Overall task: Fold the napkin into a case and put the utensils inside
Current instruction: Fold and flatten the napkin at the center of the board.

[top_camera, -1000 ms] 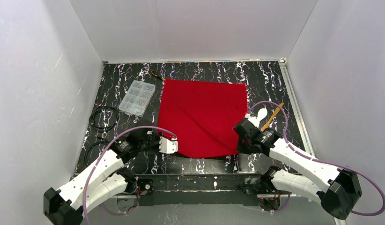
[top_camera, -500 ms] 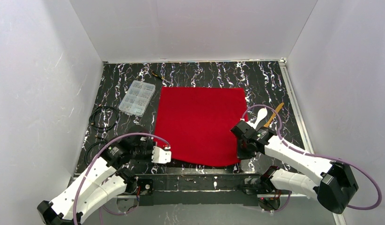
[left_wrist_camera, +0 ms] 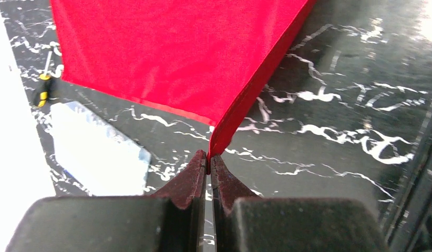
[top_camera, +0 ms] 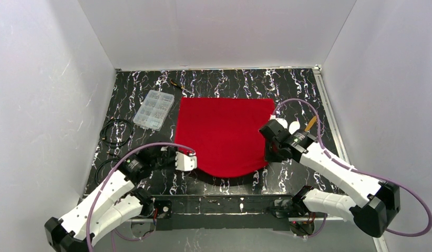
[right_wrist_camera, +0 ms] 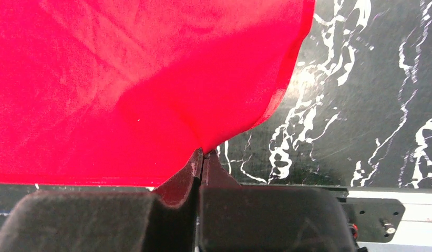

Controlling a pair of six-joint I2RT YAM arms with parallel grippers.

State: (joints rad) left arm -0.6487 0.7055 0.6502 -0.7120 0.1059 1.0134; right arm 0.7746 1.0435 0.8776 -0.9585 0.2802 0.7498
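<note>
The red napkin [top_camera: 224,134] lies on the black marbled table, its near edge lifted and sagging between my two grippers. My left gripper [top_camera: 194,157] is shut on the napkin's near left corner [left_wrist_camera: 220,140]. My right gripper [top_camera: 265,153] is shut on the near right corner [right_wrist_camera: 206,144]. The white spoon [top_camera: 294,127] and the yellow-gold utensil [top_camera: 310,123] lie right of the napkin, mostly hidden behind my right arm.
A clear compartment box [top_camera: 153,109] stands left of the napkin; it also shows in the left wrist view [left_wrist_camera: 93,149]. A thin black-and-yellow tool [top_camera: 176,84] lies at the back. Black cable coils [top_camera: 115,131] lie at the far left. White walls enclose the table.
Both grippers have lifted the napkin's near corners and moved them away from the near edge. The near edge now sags in a curve. The right arm now covers most of the utensils.
</note>
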